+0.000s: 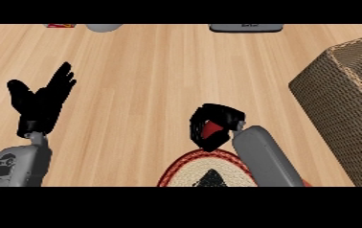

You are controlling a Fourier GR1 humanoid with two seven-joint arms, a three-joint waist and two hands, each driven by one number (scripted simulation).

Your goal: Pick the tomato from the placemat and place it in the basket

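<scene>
One tomato [210, 129]: clasped in curled fingers of the right hand [223, 113], left of the basket [329, 94].
Left hand [41, 100]: open, farther off.

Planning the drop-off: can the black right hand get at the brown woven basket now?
Probably yes: only bare wooden counter lies between the right hand, curled round the red tomato, and the basket.
</scene>
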